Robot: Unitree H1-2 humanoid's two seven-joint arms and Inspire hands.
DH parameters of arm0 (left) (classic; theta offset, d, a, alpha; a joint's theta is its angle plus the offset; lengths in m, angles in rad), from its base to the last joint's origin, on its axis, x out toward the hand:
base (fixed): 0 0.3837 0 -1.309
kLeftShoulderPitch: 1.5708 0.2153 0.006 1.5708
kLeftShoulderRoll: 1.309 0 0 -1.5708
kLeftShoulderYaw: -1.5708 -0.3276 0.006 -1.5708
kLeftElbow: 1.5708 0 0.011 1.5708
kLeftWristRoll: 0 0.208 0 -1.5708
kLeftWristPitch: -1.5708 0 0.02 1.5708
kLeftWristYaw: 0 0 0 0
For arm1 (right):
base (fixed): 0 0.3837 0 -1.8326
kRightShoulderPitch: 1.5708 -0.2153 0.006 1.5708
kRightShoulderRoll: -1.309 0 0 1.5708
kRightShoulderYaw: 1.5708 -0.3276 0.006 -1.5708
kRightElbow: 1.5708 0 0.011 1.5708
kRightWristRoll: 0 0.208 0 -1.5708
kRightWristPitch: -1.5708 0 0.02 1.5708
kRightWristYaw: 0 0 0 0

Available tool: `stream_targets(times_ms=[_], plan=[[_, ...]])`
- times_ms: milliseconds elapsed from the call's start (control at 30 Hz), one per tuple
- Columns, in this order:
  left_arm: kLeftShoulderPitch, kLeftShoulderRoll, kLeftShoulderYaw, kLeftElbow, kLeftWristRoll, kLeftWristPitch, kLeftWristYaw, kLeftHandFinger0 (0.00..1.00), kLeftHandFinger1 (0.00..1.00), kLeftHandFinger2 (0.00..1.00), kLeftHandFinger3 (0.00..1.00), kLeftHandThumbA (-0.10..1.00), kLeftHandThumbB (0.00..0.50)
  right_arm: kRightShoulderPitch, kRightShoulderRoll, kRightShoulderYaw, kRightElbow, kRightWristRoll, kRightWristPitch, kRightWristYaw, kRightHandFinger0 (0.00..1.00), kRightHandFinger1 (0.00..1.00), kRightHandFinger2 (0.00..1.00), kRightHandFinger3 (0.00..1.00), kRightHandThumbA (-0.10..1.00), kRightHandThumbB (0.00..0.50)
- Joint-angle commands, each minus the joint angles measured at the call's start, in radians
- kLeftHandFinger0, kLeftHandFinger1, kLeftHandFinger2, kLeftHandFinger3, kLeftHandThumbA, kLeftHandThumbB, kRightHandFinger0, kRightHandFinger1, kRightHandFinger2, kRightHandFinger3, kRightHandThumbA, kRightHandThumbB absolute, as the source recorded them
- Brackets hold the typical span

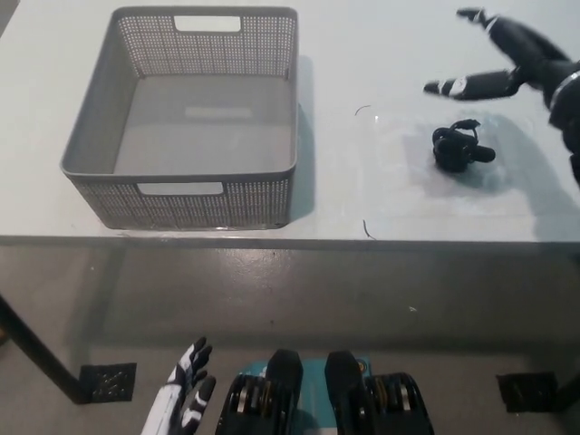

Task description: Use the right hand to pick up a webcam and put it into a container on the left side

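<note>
Above webcam (460,149), right hand (512,62), fingers (453,87) spread, seemingly empty, basket (181,195) well left, no legible markings.

The right hand (507,59) is black, with slim, tapering fingers; one finger carries a pale, whitish patch near its tip. A thin light band rings the black arm at the wrist. The left hand (184,399) is white with black sections along its fingers and dark fingertips, so it looks banded in two tones.
</note>
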Motion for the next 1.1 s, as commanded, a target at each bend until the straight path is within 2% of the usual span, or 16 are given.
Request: stream_targets(times_ms=[0,67,267,333,467,533,733,800,967,1067], plan=[[0.014,0.0,-0.003,-0.016,0.005,-0.06,0.014,1.0,1.0,1.0,1.0,0.9,0.111,-0.059,0.009,0.04,0.044,-0.032,-0.001,0.031,1.0,1.0,1.0,1.0,0.98,0.5],[0.017,0.0,-0.004,-0.022,-0.005,-0.057,0.007,1.0,1.0,1.0,1.0,0.88,0.094,-0.061,0.02,0.048,0.072,-0.026,0.009,0.032,1.0,1.0,1.0,1.0,0.94,0.5],[0.019,-0.005,-0.003,-0.022,0.005,-0.056,0.014,1.0,1.0,1.0,1.0,0.89,0.122,-0.037,0.035,0.065,0.128,-0.03,0.005,0.013,1.0,1.0,1.0,1.0,0.92,0.487],[0.02,-0.003,-0.005,-0.026,0.031,-0.05,0.023,1.0,1.0,1.0,1.0,0.92,0.128,-0.036,0.033,0.071,0.162,-0.03,-0.021,0.006,1.0,1.0,1.0,1.0,0.94,0.5],[0.02,-0.001,-0.005,-0.018,0.015,-0.059,0.014,1.0,1.0,1.0,1.0,0.89,0.111,-0.037,0.034,0.085,0.205,-0.041,-0.035,-0.003,1.0,1.0,1.0,1.0,0.91,0.5],[0.024,-0.002,-0.005,-0.015,0.01,-0.063,0.013,1.0,1.0,1.0,1.0,0.88,0.106,-0.044,0.031,0.103,0.225,-0.059,-0.031,-0.003,1.0,1.0,1.0,1.0,0.89,0.499],[0.024,-0.005,-0.002,-0.016,-0.008,-0.062,0.008,1.0,1.0,1.0,1.0,0.87,0.138,-0.09,0.007,0.131,0.272,-0.087,-0.039,-0.008,1.0,1.0,1.0,1.0,0.87,0.492],[0.022,-0.002,-0.003,-0.018,-0.009,-0.063,0.005,1.0,1.0,1.0,1.0,0.85,0.118,-0.102,0.002,0.133,0.285,-0.09,-0.038,-0.01,1.0,1.0,1.0,1.0,0.85,0.499],[0.022,-0.005,-0.007,-0.017,-0.012,-0.059,0.001,1.0,1.0,1.0,1.0,0.85,0.136,-0.134,-0.017,0.151,0.332,-0.116,-0.062,-0.026,1.0,1.0,1.0,1.0,0.87,0.5],[0.026,-0.009,-0.01,-0.02,-0.024,-0.057,-0.003,1.0,1.0,1.0,1.0,0.83,0.13,-0.142,-0.017,0.151,0.352,-0.12,-0.065,-0.031,1.0,1.0,1.0,1.0,0.85,0.5]])
